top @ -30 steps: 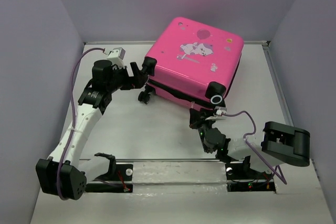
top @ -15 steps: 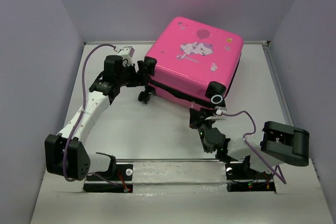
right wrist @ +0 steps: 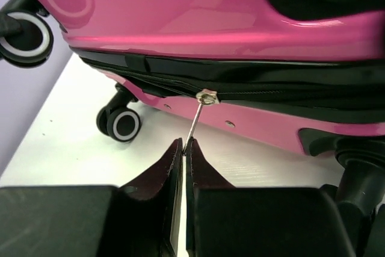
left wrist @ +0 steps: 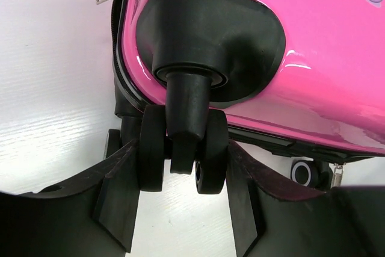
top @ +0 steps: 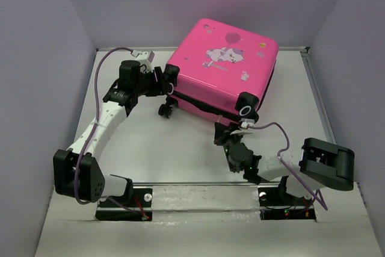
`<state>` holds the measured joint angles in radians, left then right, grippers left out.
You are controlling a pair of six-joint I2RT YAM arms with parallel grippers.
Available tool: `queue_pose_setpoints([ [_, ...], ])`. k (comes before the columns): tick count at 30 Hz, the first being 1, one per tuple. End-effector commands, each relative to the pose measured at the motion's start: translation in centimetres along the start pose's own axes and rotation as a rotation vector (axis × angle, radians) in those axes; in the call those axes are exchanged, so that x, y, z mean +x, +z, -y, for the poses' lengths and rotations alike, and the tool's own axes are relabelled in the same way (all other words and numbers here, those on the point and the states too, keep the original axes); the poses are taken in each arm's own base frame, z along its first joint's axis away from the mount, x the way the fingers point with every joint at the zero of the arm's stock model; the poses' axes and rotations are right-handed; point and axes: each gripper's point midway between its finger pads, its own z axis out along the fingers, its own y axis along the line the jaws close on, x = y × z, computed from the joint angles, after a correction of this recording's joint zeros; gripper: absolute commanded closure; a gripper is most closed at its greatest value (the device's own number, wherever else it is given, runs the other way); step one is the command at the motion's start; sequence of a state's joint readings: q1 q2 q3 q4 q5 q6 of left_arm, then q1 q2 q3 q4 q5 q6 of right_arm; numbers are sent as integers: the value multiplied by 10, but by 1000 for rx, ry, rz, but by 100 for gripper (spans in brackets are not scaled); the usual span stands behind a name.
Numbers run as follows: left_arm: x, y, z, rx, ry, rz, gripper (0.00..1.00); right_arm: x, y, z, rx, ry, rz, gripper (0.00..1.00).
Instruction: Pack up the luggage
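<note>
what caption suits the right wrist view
Right tool pinches the zipper pull of the pink luggage.

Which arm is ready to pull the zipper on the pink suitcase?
Right. The right gripper is shut on the zipper pull, so it could likely drag it along. The left gripper only grips a wheel of the suitcase.

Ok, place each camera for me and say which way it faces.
Top external: above and behind the bases, looking down; both arms, left hand, right hand, luggage.
Left wrist: faces a wheel between its fingers.
Right wrist: faces the zipper pull pinched by its fingers.
All share the luggage.
</note>
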<state>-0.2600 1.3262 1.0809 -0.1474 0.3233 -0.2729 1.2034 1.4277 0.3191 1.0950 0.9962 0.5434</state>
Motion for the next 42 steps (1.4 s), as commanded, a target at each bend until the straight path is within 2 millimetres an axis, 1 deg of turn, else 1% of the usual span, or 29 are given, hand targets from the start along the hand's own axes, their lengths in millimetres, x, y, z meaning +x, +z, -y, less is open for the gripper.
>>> queue_pose_setpoints([
  [1, 7, -1, 59, 250, -39, -24, 94, 29, -5, -78, -288, -60, -177, 93],
  [2, 9, -4, 71, 291, -50, -27, 94, 32, -4, -87, -313, -75, -191, 93],
  [3, 17, -6, 81, 331, -67, -41, 94, 26, 1, -111, -357, -64, -185, 93],
  [4, 12, -14, 108, 416, -90, -16, 94, 40, 3, -117, -378, -115, -219, 93],
  [5, 12, -14, 112, 448, -78, -6, 94, 44, 4, -130, -417, -122, -235, 93],
  [6, 17, -27, 134, 522, -124, -20, 94, 51, 0, -149, -497, -118, -269, 93],
  [7, 9, -35, 147, 575, -129, 14, 94, 44, 2, -172, -550, -89, -257, 93],
  [8, 6, -50, 162, 630, -161, 15, 94, 58, -1, -181, -600, -94, -297, 93],
  [10, -3, -67, 173, 684, -176, 59, 94, 53, 0, -205, -660, -51, -283, 93],
  [14, -22, -115, 190, 767, -191, 147, 94, 76, 0, -233, -762, -39, -320, 93],
  [15, -24, -121, 191, 777, -200, 156, 94, 68, 0, -243, -786, -20, -302, 93],
  [16, -22, -126, 191, 784, -222, 159, 94, 76, 5, -245, -788, -11, -309, 93],
  [17, -26, -138, 193, 795, -226, 188, 94, 71, 6, -258, -818, 14, -295, 93],
  [20, -22, -146, 186, 764, -232, 217, 94, 72, 13, -262, -814, 46, -299, 93],
  [23, -22, -138, 174, 679, -212, 234, 94, 72, 11, -242, -738, 33, -336, 93],
  [26, -16, -124, 168, 661, -224, 215, 94, 72, -5, -185, -607, 17, -396, 93],
  [27, -11, -118, 165, 650, -232, 205, 94, 96, -17, -142, -512, -48, -499, 93],
  [28, -9, -110, 159, 625, -233, 202, 94, 77, -20, -130, -451, -41, -487, 92],
  [29, -6, -108, 158, 620, -236, 195, 94, 97, -28, -105, -388, -87, -565, 90],
  [30, -4, -102, 152, 591, -229, 203, 94, 80, -30, -93, -325, -87, -552, 88],
  [31, 0, -97, 147, 569, -230, 198, 94, 89, -41, -59, -208, -134, -629, 85],
  [32, 1, -94, 143, 554, -228, 204, 94, 76, -45, -45, -164, -121, -616, 80],
  [33, 1, -92, 140, 536, -217, 214, 94, 71, -45, -27, -104, -125, -620, 65],
  [34, 4, -90, 137, 522, -216, 213, 94, 68, -49, -14, -57, -115, -630, 58],
  [35, 5, -88, 133, 506, -218, 212, 94, 71, -60, 10, 25, -118, -661, 48],
  [36, 8, -86, 130, 494, -205, 212, 94, 57, -62, 15, 59, -69, -628, 31],
  [39, 15, -81, 118, 432, -191, 210, 94, 48, -76, 47, 149, -62, -619, 13],
  [40, 22, -78, 113, 412, -181, 201, 94, 34, -75, 49, 153, -26, -579, 6],
  [42, 34, -74, 106, 393, -183, 184, 94, 17, -68, 59, 167, 10, -526, 2],
])
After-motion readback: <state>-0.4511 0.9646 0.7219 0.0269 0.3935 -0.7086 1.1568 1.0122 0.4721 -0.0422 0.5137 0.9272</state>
